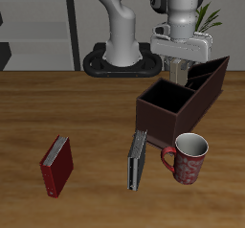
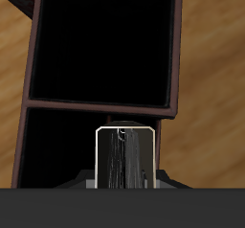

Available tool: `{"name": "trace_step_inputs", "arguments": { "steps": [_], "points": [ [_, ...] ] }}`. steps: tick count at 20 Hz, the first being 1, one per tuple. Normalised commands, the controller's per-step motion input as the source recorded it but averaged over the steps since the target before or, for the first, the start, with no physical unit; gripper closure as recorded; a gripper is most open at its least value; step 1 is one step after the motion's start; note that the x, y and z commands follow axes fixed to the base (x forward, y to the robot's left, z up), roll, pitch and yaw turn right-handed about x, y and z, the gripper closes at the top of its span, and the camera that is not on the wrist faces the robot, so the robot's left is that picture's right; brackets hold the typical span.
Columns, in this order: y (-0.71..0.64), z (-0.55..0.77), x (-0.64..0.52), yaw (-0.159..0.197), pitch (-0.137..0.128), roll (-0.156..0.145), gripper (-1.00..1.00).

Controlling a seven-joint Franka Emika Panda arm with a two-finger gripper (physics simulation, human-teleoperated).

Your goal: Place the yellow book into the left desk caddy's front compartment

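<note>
My gripper (image 1: 180, 67) hangs over the left desk caddy (image 1: 212, 86), a dark maroon-brown open box. In the wrist view the gripper (image 2: 124, 179) is shut on the yellow book (image 2: 124, 157). The book is seen end-on, as a slim upright slab with pale edges. It hangs over the smaller section behind the large front compartment. The front compartment (image 1: 167, 100) is dark inside, with nothing showing in it. In the exterior view the book shows as a pale slab below the fingers.
A greyer slim book (image 1: 139, 158) lies on the table before the caddy, beside a red mug (image 1: 189, 158). A red book (image 1: 55, 165) lies farther off near the table's front edge. The robot's base (image 1: 120, 59) stands behind.
</note>
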Motion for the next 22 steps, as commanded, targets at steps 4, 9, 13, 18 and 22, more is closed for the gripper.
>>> {"name": "trace_step_inputs", "arguments": {
  "steps": [4,9,13,18,22],
  "points": [
    [0.02,-0.11,0.06,0.003,0.014,0.003,1.0],
    [0.08,-0.22,-0.02,0.021,0.031,0.011,1.0],
    [0.11,-0.22,-0.01,0.045,0.053,0.013,1.0],
    [0.01,-0.23,0.02,0.006,0.081,-0.006,1.0],
    [-0.01,-0.04,0.03,-0.017,0.025,0.034,-1.0]
  ]
}}
